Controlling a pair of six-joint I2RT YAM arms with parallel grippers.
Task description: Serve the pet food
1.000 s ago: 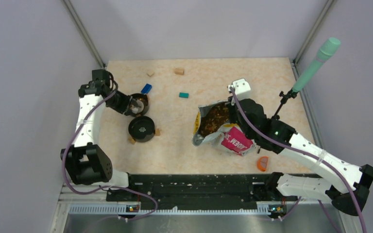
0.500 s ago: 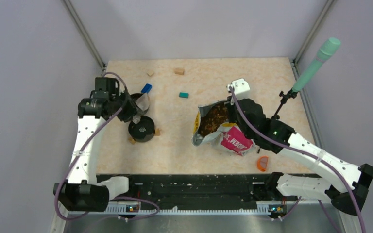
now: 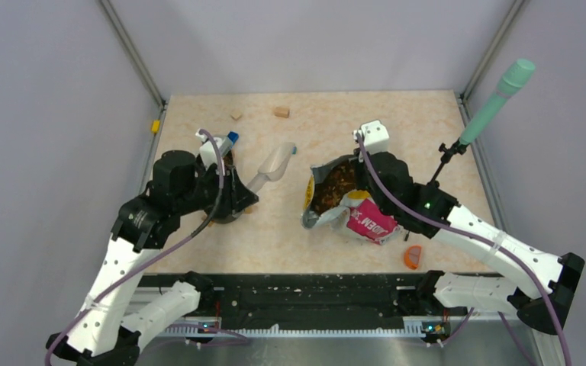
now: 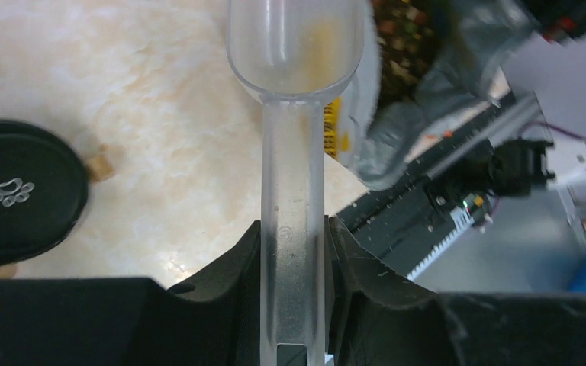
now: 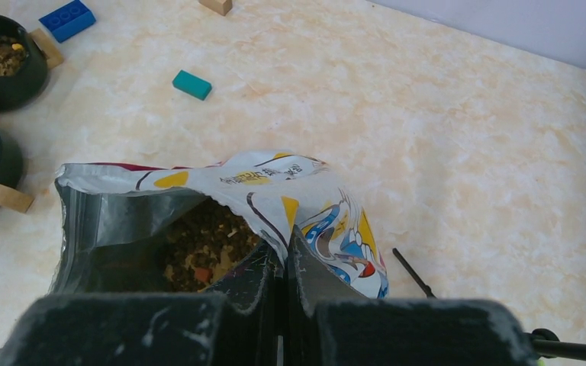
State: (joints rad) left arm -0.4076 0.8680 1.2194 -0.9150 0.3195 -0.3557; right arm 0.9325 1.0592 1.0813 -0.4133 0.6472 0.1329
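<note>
The pet food (image 3: 336, 187) is brown kibble inside the open glossy cat-print bag (image 3: 366, 221), right of centre. It also shows in the right wrist view (image 5: 206, 244). My right gripper (image 5: 284, 255) is shut on the bag's upper rim (image 5: 275, 183) and holds the mouth open. My left gripper (image 4: 294, 236) is shut on the handle of a clear plastic scoop (image 4: 297, 46). The scoop (image 3: 275, 164) points toward the teal block, with its bowl left of the bag's opening. I see no kibble in it. A black bowl (image 5: 0, 61) with kibble sits at the far left.
An empty black bowl with a paw print (image 4: 15, 191) lies beside a small wooden block (image 4: 101, 164). A blue brick (image 5: 66, 19), a teal block (image 5: 191, 84), wooden blocks (image 3: 281, 112) and an orange object (image 3: 413, 256) lie about. A teal-headed stand (image 3: 496, 103) rises at the right edge.
My left arm has swung from the black bowl toward the right, carrying the scoop, which now points at the teal block. The right gripper and bag have barely moved.
</note>
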